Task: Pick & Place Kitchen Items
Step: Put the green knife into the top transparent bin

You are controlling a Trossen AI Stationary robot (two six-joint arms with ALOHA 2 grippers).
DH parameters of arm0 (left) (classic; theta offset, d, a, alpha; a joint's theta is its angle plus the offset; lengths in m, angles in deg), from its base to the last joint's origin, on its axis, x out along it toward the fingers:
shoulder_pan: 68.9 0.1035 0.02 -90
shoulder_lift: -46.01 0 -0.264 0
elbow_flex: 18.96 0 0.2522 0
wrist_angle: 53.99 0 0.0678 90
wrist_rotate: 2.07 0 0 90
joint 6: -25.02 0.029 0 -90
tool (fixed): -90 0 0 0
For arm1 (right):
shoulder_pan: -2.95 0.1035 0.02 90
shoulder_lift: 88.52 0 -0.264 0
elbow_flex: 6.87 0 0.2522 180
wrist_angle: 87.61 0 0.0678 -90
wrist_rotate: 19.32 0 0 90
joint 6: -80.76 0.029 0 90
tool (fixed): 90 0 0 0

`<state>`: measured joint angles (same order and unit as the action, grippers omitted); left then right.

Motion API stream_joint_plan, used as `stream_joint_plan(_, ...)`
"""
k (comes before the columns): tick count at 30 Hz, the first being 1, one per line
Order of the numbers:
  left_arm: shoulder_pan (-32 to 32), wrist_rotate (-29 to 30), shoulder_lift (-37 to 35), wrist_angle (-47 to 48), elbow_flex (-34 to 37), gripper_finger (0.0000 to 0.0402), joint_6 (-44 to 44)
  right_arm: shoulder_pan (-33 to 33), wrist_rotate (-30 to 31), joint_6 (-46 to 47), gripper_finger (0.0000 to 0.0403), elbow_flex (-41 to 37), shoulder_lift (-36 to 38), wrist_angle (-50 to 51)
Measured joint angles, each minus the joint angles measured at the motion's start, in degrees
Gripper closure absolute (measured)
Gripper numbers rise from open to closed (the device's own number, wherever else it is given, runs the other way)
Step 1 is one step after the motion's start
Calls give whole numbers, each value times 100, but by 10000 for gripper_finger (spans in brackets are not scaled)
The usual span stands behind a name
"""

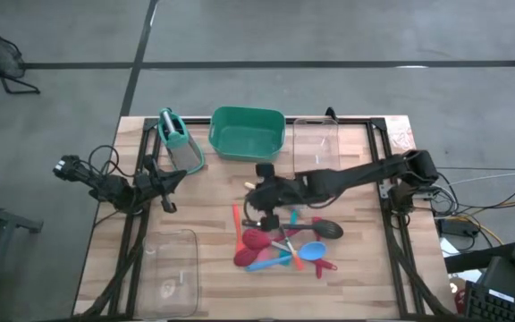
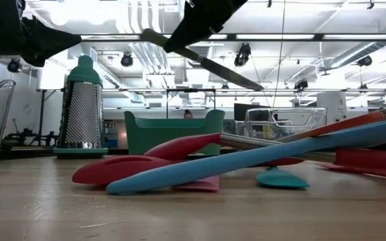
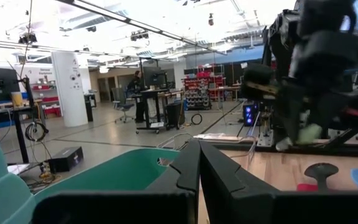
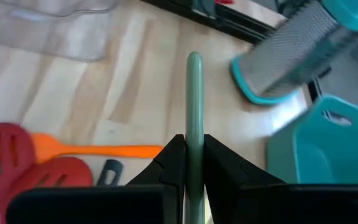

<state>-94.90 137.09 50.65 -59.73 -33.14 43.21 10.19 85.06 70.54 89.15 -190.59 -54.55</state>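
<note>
My right gripper is over the middle of the table, above the far-left edge of a pile of kitchen items: red, pink, blue and orange spatulas and spoons, and a black ladle. It is shut on a slim utensil with a pale green handle, which shows as a dark slanted bar high above the pile in the low view. My left gripper is shut and holds nothing at the table's left edge. My right gripper pinches the pale green handle between its two fingers. The handle runs forward along the fingers and sticks out past their tips. The fingers slant down from the table's right side. The utensil is lifted clear of the pile and tilted, one end higher than the other.
A green tub stands at the far middle, with a metal grater with a teal handle to its left. One clear bin is to the tub's right and another at the near left. Dark frame rails run along both sides.
</note>
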Motion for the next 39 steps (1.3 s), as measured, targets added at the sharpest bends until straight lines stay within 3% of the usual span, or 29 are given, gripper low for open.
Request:
stream_joint_plan(8,0,0,0,23,1,390,0,-328,243,323,369,-22,150,430)
stream_joint_plan(16,0,0,0,50,0,390,0,-484,1869,684,369,-31,307,964)
stream_joint_plan(23,0,0,0,69,-1,390,0,-788,2706,1476,363,-35,336,1608)
stream_joint_plan(39,-2,1,0,69,0,390,0,-1996,3332,2773,368,-571,349,2338)
